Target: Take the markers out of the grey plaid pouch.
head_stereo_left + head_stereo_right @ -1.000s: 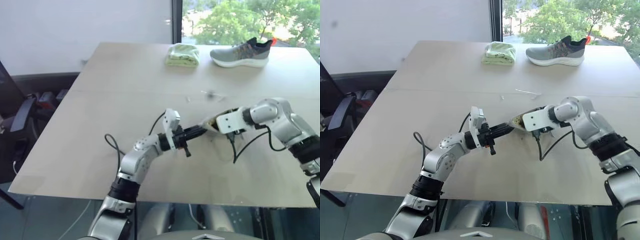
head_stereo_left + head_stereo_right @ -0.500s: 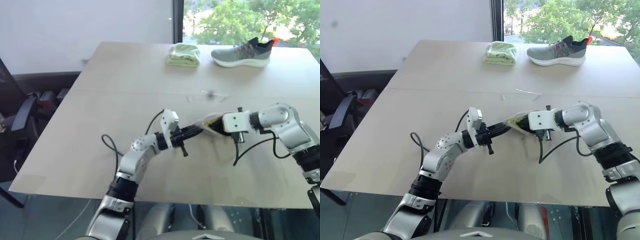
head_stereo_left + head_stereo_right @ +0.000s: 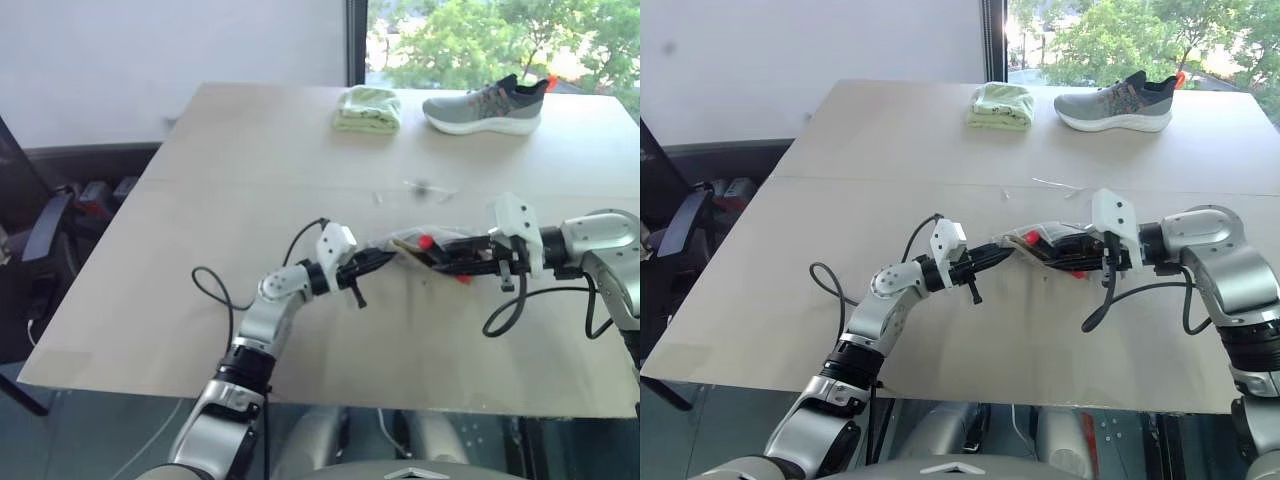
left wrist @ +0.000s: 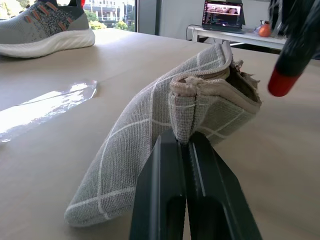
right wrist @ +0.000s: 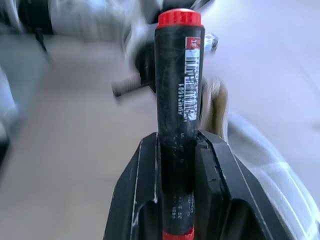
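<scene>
Black marker (image 5: 178,115), red ends, barcode label, seemingly.

Woven cloth on the pouch (image 4: 165,130): soft, matt, grey-green with pale grid lines, frayed threads at the open zip edge. Hard plastic on the marker (image 5: 178,115): black barrel faintly scuffed, slight sheen, glossy red cap, white printed paper label. Matt black plastic on the fingers (image 4: 205,200) of the left gripper (image 4: 186,150). Smooth pale wood-look table (image 3: 250,140), low sheen. Far side: knitted mesh shoe (image 3: 487,105) with white foam sole; soft light-green folded cloth (image 3: 367,109).
</scene>
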You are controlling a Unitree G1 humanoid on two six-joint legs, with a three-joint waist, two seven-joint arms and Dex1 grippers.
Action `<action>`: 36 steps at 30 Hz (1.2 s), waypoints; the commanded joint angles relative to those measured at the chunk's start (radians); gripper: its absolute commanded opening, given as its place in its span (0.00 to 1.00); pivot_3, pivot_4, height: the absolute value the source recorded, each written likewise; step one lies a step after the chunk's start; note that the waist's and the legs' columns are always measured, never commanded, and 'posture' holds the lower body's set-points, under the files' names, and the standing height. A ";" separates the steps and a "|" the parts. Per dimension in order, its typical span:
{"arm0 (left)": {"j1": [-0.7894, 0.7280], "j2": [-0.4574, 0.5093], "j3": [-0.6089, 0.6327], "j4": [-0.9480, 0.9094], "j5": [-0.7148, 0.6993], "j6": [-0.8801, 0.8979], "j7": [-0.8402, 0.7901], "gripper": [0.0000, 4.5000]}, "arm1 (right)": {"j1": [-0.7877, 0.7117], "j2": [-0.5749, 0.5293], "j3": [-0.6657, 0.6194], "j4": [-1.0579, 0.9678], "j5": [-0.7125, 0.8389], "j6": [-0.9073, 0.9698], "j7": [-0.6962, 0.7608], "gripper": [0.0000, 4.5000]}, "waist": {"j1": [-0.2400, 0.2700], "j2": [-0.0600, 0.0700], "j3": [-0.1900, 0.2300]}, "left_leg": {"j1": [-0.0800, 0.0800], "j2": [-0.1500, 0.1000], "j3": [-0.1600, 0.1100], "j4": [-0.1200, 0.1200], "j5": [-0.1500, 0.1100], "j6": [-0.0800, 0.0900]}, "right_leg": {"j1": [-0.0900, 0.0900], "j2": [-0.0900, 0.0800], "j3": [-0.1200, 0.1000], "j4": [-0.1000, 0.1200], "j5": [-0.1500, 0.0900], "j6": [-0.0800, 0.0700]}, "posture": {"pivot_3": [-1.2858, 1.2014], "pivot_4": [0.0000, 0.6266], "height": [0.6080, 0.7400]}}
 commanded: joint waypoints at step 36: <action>0.065 -0.006 0.039 -0.262 -0.136 0.223 0.040 0.00 | -0.123 -0.135 -0.014 0.011 -0.004 0.144 -0.128 0.01 | 0.008 0.001 0.000 | -0.002 0.000 0.002 0.000 -0.001 0.002 | 0.000 -0.001 0.000 -0.002 0.000 0.000 | 0.52 0.24 1.00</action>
